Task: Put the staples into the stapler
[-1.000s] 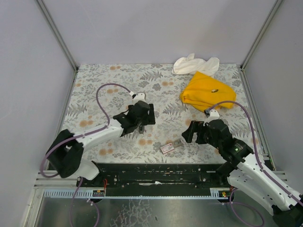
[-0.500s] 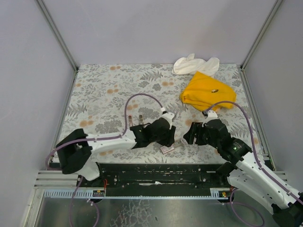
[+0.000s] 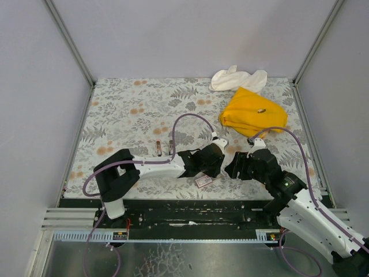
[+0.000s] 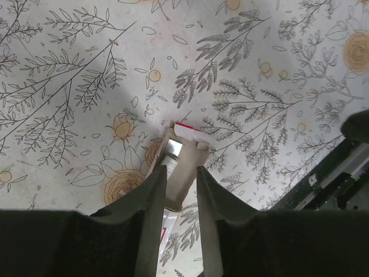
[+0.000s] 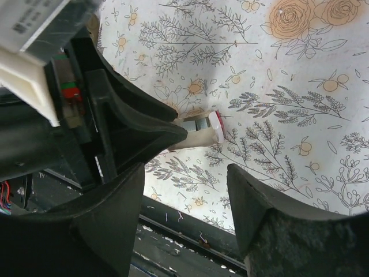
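Left gripper (image 4: 181, 173) astride the staples (image 4: 187, 149) (one box)

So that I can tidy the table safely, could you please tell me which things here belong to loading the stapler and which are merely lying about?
Job: staples, a small pink box with tan insert, between the left fingers; two small dark pieces, perhaps the stapler.
Lying about: yellow cloth; white cloth.
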### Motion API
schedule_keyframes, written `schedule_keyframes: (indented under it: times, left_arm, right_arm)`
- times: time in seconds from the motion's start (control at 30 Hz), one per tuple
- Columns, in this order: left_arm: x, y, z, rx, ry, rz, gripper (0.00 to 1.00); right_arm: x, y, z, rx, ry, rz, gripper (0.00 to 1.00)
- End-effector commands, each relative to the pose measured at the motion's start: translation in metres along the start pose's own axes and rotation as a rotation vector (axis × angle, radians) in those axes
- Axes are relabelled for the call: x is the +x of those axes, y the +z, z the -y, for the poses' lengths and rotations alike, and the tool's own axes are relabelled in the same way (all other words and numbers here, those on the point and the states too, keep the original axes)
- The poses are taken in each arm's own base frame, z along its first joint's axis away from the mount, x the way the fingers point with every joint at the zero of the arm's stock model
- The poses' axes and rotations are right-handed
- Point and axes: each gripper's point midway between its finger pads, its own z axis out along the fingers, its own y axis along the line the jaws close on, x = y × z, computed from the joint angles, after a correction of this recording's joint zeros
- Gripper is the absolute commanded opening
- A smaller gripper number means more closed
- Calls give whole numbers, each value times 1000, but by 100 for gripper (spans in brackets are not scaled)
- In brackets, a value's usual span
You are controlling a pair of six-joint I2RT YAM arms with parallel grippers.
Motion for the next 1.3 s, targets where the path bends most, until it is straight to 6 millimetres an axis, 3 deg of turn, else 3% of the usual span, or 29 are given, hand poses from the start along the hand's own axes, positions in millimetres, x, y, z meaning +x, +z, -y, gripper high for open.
schedule_keyframes:
  times: [0.0, 0.4, 1.27]
  left_arm:
    - [-9, 6, 3, -17, 17, 25, 25]
    - [7, 12, -9, -69, 4, -7, 22]
    - [27, 27, -18, -106, -1, -39, 25]
  right_arm:
    - [-9, 0, -4, -14, 27, 45, 65]
    - [-7, 1, -3, -16, 39, 47, 63]
    - [-7, 0, -1, -10, 38, 56, 63]
